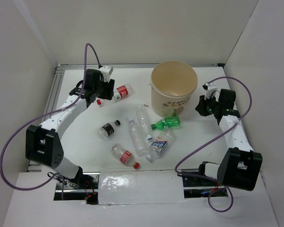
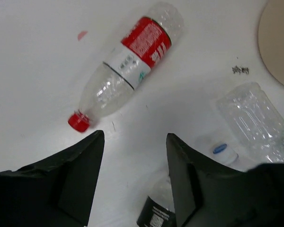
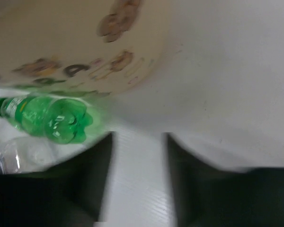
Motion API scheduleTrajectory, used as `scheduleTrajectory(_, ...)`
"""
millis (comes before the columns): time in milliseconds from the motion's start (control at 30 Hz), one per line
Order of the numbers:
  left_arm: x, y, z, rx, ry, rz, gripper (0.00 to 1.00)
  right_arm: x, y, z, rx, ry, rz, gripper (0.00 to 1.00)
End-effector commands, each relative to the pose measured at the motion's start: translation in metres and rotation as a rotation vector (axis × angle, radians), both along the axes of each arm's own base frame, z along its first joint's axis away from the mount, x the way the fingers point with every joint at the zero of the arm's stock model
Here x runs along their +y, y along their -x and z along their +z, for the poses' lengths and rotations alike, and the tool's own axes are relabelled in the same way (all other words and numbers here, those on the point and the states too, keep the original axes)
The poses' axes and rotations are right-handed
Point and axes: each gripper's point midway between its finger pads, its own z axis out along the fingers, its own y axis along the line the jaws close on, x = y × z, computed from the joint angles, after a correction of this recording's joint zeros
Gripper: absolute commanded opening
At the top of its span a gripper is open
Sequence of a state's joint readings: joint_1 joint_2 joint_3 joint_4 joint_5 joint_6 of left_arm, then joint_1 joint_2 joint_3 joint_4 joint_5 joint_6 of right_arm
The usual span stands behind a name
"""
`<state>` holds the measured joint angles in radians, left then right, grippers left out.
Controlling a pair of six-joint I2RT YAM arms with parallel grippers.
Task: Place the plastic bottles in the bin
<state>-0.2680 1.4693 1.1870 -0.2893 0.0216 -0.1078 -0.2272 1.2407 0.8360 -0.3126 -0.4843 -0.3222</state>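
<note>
Bin (image 1: 173, 105): stands upright at 1 o'clock on the table (image 1: 87, 142), cartoon prints on the near wall.

Plastic bottles (image 1: 136, 137): lie on their sides on the table, all outside the bin.
- Red-label bottle (image 1: 123, 91): at 9 o'clock of the bin, apart from the others.
- Green bottle (image 1: 166, 124): at 6 o'clock of the bin, just beside its wall; touching or not, cannot tell.
- Two clear bottles (image 1: 143, 118): side by side near the table's middle.
- Black-label bottle (image 1: 109, 129): at 9 o'clock of the clear pair.
- Blue-white-label bottle (image 1: 160, 144): at 4 o'clock of the clear pair.
- Second red-label bottle (image 1: 125, 157): at 7 o'clock of the clear pair.

Left gripper (image 2: 135, 137): hangs at 10 o'clock of the table, just at 9 o'clock of the red-label bottle. Fingers (image 2: 80, 161) released, spread over bare table, grasping nothing. In the wrist view, that bottle's red cap (image 2: 79, 122) at 9 o'clock of the fingertips, near the left finger but apart from it.

Right gripper (image 3: 138, 137): hangs at 3 o'clock of the bin, near its wall. Fingers dark and blurred, nearly shut over bare table, nothing between them. In the wrist view, green bottle at 9 o'clock, bin wall at 11 o'clock.
</note>
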Motion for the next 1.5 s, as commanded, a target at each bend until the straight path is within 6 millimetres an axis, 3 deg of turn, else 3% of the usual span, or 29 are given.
scheduleTrajectory(0, -0.003, -0.039, 0.007, -0.052, -0.099, -0.045, 0.64, 0.024, 0.019, 0.011, -0.056, -0.019, 0.186, 0.08)
scheduleTrajectory(33, -0.006, -0.053, 0.019, -0.073, -0.101, -0.049, 0.48, 0.026, 0.022, 0.009, -0.043, -0.031, 0.193, 0.0)
scheduleTrajectory(67, -0.005, -0.061, 0.015, -0.062, -0.115, -0.035, 0.45, 0.028, 0.026, 0.007, -0.032, -0.034, 0.211, 0.0)
scheduleTrajectory(100, -0.005, -0.071, -0.005, -0.029, -0.152, -0.045, 0.45, 0.028, 0.026, 0.004, -0.028, -0.028, 0.218, 0.08)
scheduleTrajectory(133, -0.006, -0.08, -0.002, -0.038, -0.165, -0.044, 0.49, 0.028, 0.027, 0.003, -0.023, -0.024, 0.223, 0.26)
scheduleTrajectory(167, -0.004, -0.087, -0.007, -0.033, -0.186, -0.038, 0.72, 0.028, 0.027, 0.003, -0.023, -0.024, 0.223, 0.61)
scheduleTrajectory(233, -0.002, -0.099, -0.03, 0.0, -0.227, -0.04, 0.95, 0.027, 0.028, 0.004, -0.026, -0.01, 0.236, 0.84)
scheduleTrajectory(300, -0.003, -0.103, -0.047, 0.03, -0.244, -0.05, 0.99, 0.03, 0.034, -0.002, 0.007, -0.025, 0.251, 0.97)
scheduleTrajectory(367, -0.007, -0.105, -0.069, 0.068, -0.251, -0.081, 0.99, 0.032, 0.034, 0.002, 0.004, -0.034, 0.259, 0.99)
scheduleTrajectory(633, -0.017, -0.114, -0.126, 0.15, -0.257, -0.148, 0.97, 0.032, 0.033, 0.004, 0.02, -0.036, 0.265, 0.99)
scheduleTrajectory(733, -0.024, -0.111, -0.131, 0.161, -0.246, -0.159, 0.69, 0.036, 0.033, 0.005, 0.023, -0.058, 0.282, 0.99)
scheduleTrajectory(767, -0.03, -0.108, -0.125, 0.151, -0.245, -0.171, 0.46, 0.039, 0.033, 0.01, 0.01, -0.067, 0.307, 0.9)
scheduleTrajectory(867, -0.032, -0.111, -0.083, 0.06, -0.239, -0.156, 0.22, 0.046, 0.04, 0.004, 0.011, -0.07, 0.389, 0.63)
scheduleTrajectory(900, -0.038, -0.11, -0.07, 0.035, -0.233, -0.164, 0.1, 0.052, 0.046, 0.002, 0.003, -0.074, 0.453, 0.47)
scheduleTrajectory(933, -0.045, -0.11, -0.051, -0.001, -0.214, -0.163, 0.08, 0.056, 0.052, -0.001, 0.005, -0.079, 0.491, 0.4)
scheduleTrajectory(967, -0.048, -0.108, -0.015, -0.058, -0.18, -0.159, 0.05, 0.059, 0.057, -0.004, 0.001, -0.08, 0.534, 0.35)
scheduleTrajectory(1000, -0.067, -0.097, 0.027, -0.127, -0.12, -0.196, 0.05, 0.069, 0.069, -0.007, -0.012, -0.084, 0.623, 0.36)
scheduleTrajectory(1033, -0.077, -0.093, 0.027, -0.126, -0.105, -0.227, 0.05, 0.072, 0.073, -0.007, -0.027, -0.08, 0.662, 0.36)
scheduleTrajectory(1067, -0.098, -0.08, 0.073, -0.202, -0.018, -0.26, 0.05, 0.079, 0.084, -0.012, -0.03, -0.085, 0.729, 0.54)
scheduleTrajectory(1100, -0.105, -0.074, 0.095, -0.244, -0.004, -0.274, 0.05, 0.08, 0.087, -0.013, -0.014, -0.095, 0.729, 0.54)
scheduleTrajectory(1200, -0.148, -0.043, 0.169, -0.388, 0.169, -0.372, 0.05, 0.094, 0.097, -0.017, -0.048, -0.057, 0.825, 0.7)
scheduleTrajectory(1400, -0.208, -0.014, 0.263, -0.597, 0.435, -0.482, 0.05, 0.112, 0.107, -0.023, -0.064, 0.019, 0.922, 0.72)
scheduleTrajectory(1467, -0.231, -0.013, 0.266, -0.596, 0.492, -0.504, 0.08, 0.113, 0.11, -0.023, -0.068, 0.033, 0.929, 0.73)
